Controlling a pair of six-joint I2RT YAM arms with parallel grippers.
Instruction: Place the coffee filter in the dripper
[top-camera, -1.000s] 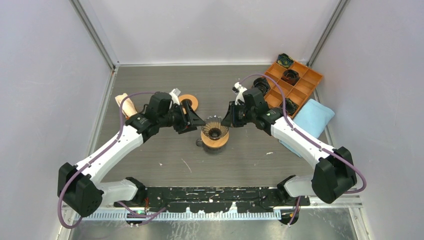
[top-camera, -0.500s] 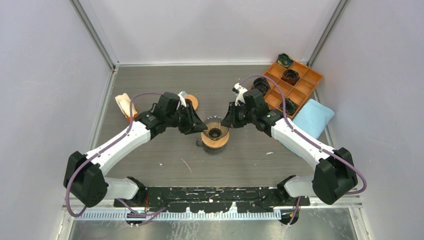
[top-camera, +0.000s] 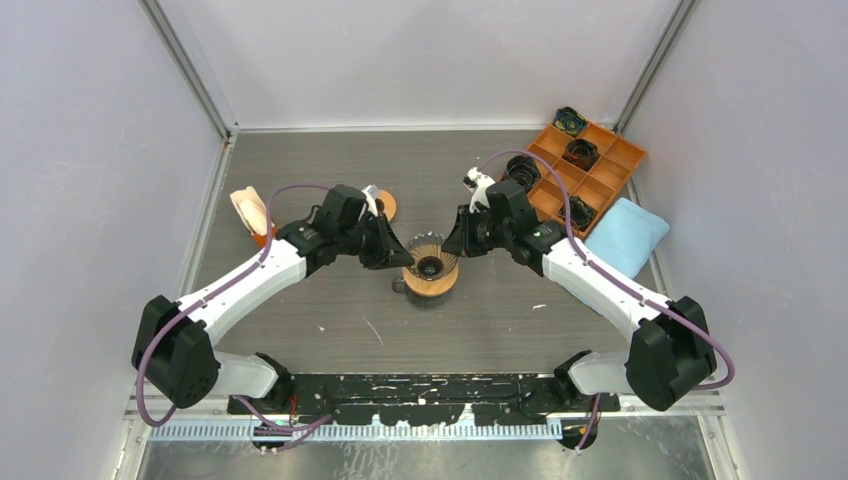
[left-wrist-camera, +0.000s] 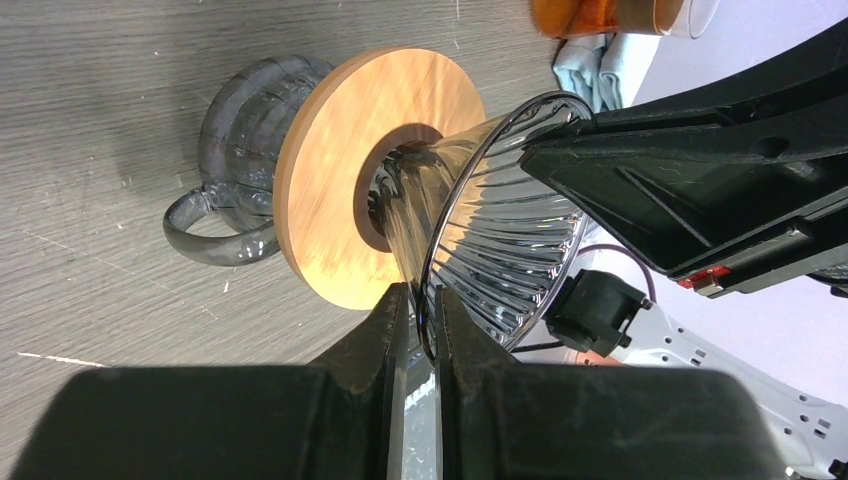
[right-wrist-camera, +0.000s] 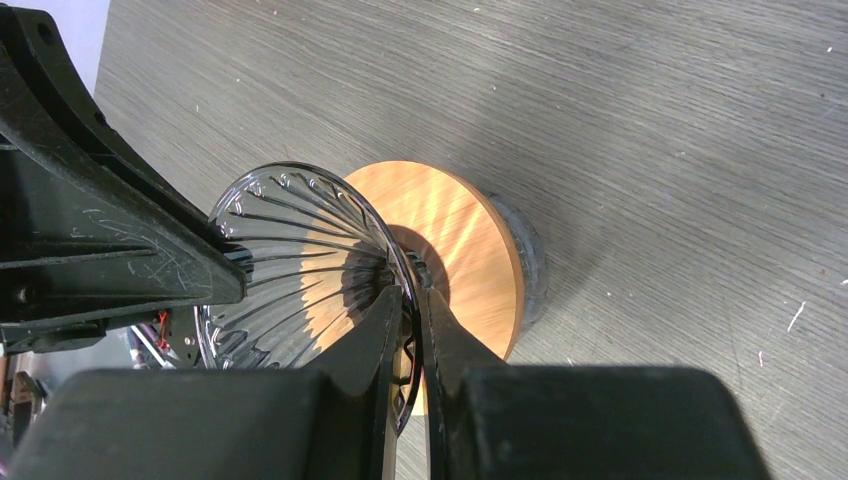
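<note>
1. At mid-table, the dripper (top-camera: 430, 262), a ribbed glass cone in a wooden collar (left-wrist-camera: 330, 170), is sitting on a glass mug (left-wrist-camera: 248, 112).
2. Left gripper (left-wrist-camera: 420, 300) is angling in from the left, jaws pinching the cone's rim.
3. Right gripper (right-wrist-camera: 410, 298) is angling in from the right, clamping the opposite rim.
4. Coffee filter (top-camera: 247, 207) is sitting well apart, near the table's left edge.
</note>
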